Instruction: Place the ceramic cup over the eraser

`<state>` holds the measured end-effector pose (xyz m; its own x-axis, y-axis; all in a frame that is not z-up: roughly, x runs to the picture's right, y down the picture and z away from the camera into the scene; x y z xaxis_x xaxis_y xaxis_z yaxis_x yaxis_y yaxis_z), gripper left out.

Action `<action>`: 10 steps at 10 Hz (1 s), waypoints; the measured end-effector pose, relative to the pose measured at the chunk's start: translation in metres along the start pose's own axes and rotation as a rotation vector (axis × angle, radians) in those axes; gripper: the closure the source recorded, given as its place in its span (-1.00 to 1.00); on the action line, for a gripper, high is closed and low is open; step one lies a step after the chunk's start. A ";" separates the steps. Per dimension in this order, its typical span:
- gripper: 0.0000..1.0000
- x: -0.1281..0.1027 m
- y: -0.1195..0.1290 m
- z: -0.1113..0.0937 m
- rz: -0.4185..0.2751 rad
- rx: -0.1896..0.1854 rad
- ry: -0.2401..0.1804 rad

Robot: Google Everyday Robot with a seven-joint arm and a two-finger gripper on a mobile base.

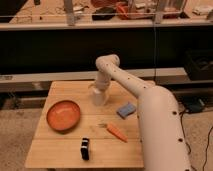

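Note:
The ceramic cup [98, 95], small, plain and white, is at the back middle of the wooden table [60, 155]. My gripper [100, 88] comes down from the white arm right at the cup's top and is mostly hidden by the wrist. I cannot tell whether the cup rests on the table or is held just above it. The eraser [85, 148], a small black block with a white band, lies near the front edge, well apart from the cup.
An orange bowl [63, 115] sits on the left of the table. A blue sponge [126, 109] lies right of the cup and an orange carrot [116, 131] in front of it. My thick white arm [157, 120] covers the table's right side. Shelving stands behind.

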<state>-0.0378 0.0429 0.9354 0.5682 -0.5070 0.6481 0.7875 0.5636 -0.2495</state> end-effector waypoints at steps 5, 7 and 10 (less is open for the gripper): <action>-0.58 -0.002 -0.002 0.002 -0.010 -0.004 -0.001; -0.58 -0.003 -0.001 0.000 -0.011 -0.006 -0.003; -0.36 -0.004 -0.002 0.001 -0.017 -0.008 -0.003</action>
<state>-0.0419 0.0448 0.9341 0.5539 -0.5147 0.6545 0.7990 0.5496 -0.2440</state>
